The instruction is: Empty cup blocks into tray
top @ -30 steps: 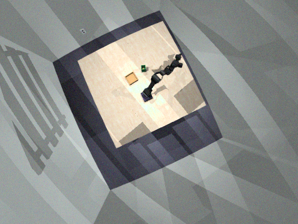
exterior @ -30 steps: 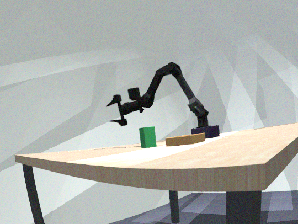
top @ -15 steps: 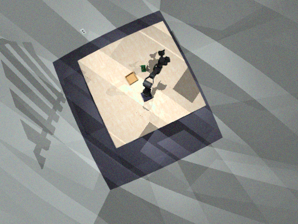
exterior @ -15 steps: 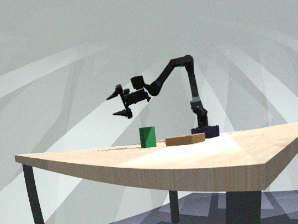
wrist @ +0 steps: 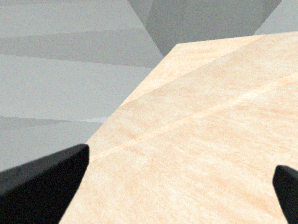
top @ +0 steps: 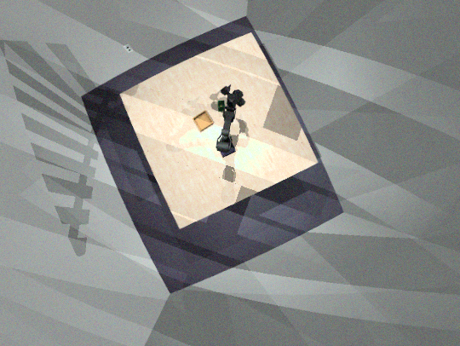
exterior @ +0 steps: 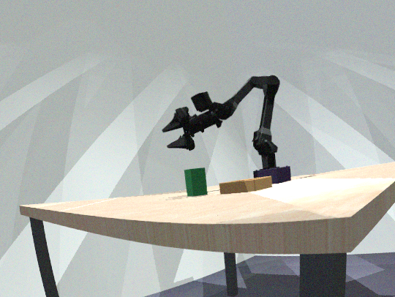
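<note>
Clock directions per top view, 12 = top edge of picture. Green cup [top: 219,104] [exterior: 196,182] upright on the pale wood table [top: 170,170] [exterior: 110,216] [wrist: 200,155], not gripped. Contents too small to make out; block count can't be told. Tan tray [top: 203,121] [exterior: 238,186], shallow and square, lies flat on the table between 7 and 8 o'clock of the cup, near it but apart. No cup in or on the tray.

Gripper [top: 232,91] [exterior: 165,139] [wrist: 178,162] up in the air at about 1 o'clock of the cup, well above the tabletop. Fingers spread wide, nothing between them. Exterior view has one finger above the other, both pointing left and slightly down. Wrist view: one finger at 8 o'clock, other at 4, tabletop and its far corner beyond; cup and tray out of that view.

Black arm [top: 227,123] [exterior: 268,106] bends high, then slopes down to the gripper. Its purple base [top: 228,152] [exterior: 284,175] sits on the table at 6 o'clock of the cup, between 4 and 5 of the tray. Farther out, dark purple mat [top: 277,243] [exterior: 292,272] under the table, showing on all sides but the right, where there is next to none; grey surroundings past that.
</note>
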Tool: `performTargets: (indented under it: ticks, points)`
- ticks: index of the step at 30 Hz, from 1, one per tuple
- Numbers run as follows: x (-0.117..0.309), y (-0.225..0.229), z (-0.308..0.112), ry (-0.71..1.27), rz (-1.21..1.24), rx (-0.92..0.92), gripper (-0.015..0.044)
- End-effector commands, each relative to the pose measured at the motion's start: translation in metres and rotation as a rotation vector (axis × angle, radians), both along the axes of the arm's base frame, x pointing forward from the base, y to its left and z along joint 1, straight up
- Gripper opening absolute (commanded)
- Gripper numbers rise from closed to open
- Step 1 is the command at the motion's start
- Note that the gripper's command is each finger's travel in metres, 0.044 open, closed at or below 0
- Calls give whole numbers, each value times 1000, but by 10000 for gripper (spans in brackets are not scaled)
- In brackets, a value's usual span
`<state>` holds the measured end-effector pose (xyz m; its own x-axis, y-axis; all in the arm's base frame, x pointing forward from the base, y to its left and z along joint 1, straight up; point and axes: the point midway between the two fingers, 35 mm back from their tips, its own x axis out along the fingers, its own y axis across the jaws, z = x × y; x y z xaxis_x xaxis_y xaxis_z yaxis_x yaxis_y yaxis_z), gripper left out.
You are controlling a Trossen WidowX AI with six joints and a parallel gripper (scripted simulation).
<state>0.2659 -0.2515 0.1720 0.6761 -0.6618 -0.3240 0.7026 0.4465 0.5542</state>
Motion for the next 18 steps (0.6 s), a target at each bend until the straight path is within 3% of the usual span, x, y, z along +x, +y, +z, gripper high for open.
performTargets:
  ticks: [1,18]
  points:
    - [-1,35,-11,111,95,-64,440]
    - [-27,145,-63,466,498,-380,440]
